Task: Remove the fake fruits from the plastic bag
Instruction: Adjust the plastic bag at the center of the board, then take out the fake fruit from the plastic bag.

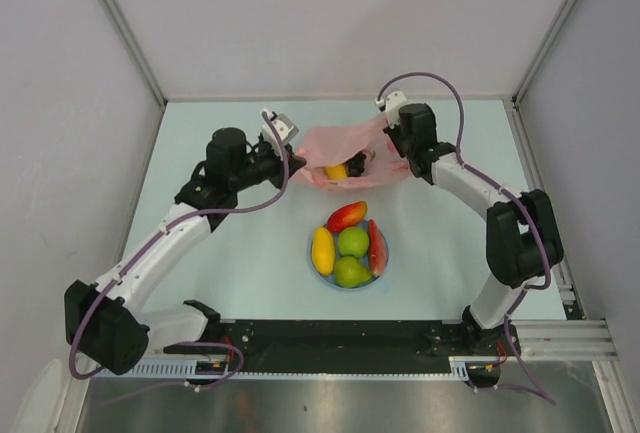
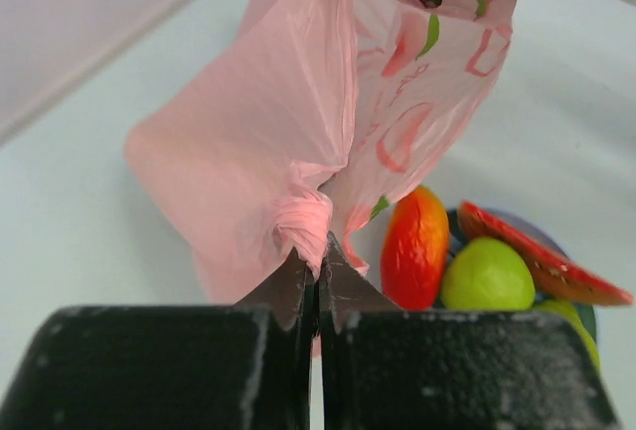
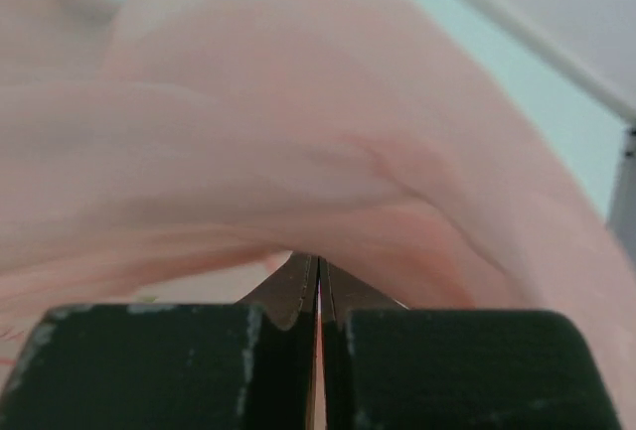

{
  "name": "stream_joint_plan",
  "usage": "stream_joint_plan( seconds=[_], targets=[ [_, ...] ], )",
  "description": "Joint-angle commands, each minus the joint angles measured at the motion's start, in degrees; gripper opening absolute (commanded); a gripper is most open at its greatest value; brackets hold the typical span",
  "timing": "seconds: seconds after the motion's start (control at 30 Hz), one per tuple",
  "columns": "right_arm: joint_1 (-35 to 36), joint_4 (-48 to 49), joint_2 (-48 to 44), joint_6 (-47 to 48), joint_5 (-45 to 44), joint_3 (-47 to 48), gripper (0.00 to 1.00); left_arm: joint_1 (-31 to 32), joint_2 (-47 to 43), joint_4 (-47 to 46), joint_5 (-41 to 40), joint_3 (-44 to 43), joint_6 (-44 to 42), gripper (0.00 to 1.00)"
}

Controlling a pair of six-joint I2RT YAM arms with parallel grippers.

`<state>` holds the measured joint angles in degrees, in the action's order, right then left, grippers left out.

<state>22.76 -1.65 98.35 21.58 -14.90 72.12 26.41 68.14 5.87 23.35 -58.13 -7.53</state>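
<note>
We hold the thin translucent pink plastic bag (image 1: 345, 148) at the worktop's (image 1: 250, 253) far middle. The left jaws pinch a bunched fold and the right jaws pinch its film. A yellow oval plastic fruit (image 1: 336, 171) shows inside. Other glossy plastic fruits (image 1: 352, 242) fill the round light blue plate (image 1: 325, 276) nearer.

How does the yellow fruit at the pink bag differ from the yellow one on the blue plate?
The small yellow plastic fruit sits at the crinkly pink plastic bag's near edge, only partly showing; the yellow oval plastic fruit lies whole on the round light blue plate. Both are yellow.
</note>
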Motion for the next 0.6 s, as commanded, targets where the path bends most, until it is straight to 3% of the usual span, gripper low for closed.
stream_joint_plan(
  seconds=[0.0,0.23,0.33,0.57],
  targets=[
    [2.8,-7.9,-3.9,-4.2,11.5,-0.2,0.02,0.4,-3.2,0.5,1.6,0.8,1.1,0.0],
    [10.5,-4.3,0.3,-7.1,11.7,0.9,0.05,0.4,-2.7,-0.8,-2.8,2.0,5.6,0.0],
    [11.7,-4.8,3.9,-10.7,12.3,3.4,0.3,0.4,-3.8,-0.3,-4.1,3.0,5.9,0.0],
    [14.4,-5.1,11.2,-13.8,13.8,8.1,0.4,0.7,-5.6,5.4,-10.8,4.5,4.9,0.0]
  ],
)
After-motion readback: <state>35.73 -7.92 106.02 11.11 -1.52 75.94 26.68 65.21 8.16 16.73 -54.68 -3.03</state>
